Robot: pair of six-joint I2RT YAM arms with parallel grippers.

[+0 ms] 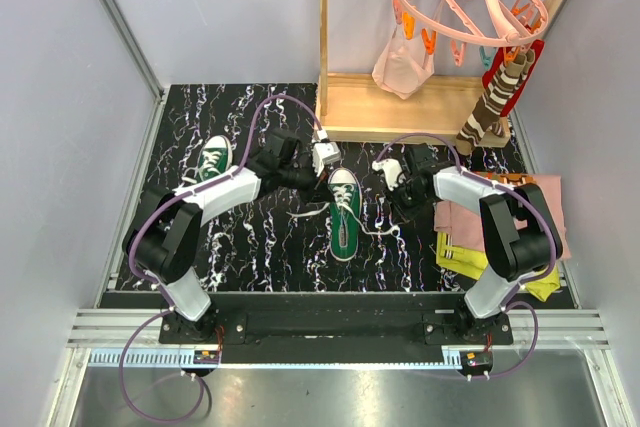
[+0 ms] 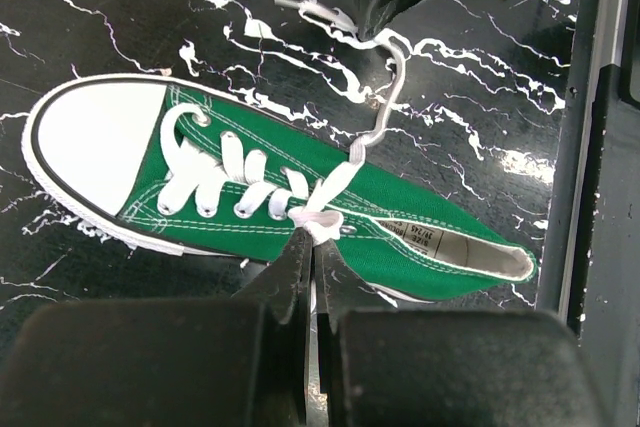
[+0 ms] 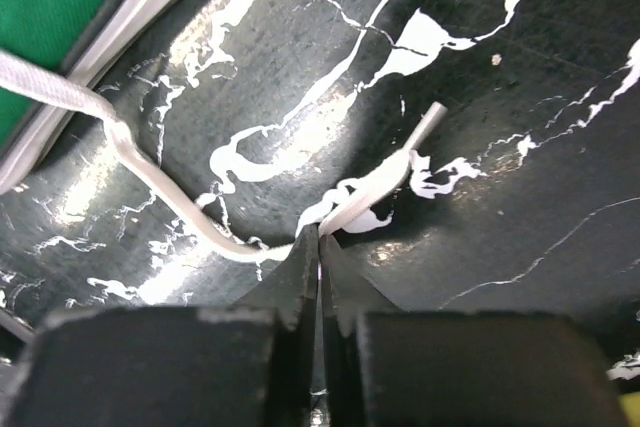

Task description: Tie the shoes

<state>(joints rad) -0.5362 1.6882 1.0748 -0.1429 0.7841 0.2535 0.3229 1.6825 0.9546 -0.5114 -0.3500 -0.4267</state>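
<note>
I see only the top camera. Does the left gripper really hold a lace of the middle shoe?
Observer: Yes. The left gripper is shut on the white lace where it crosses over the shoe.
Operator: And the right one?
Observer: The right gripper is shut on the second strand, close to its tip.
Operator: Is this strand tight?
Observer: No, it lies curved on the table.

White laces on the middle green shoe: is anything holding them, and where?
Yes. The left fingers pinch the long white lace where it crosses above the green canvas sneaker's tongue; the right fingers pinch another strand near its free tip.
</note>
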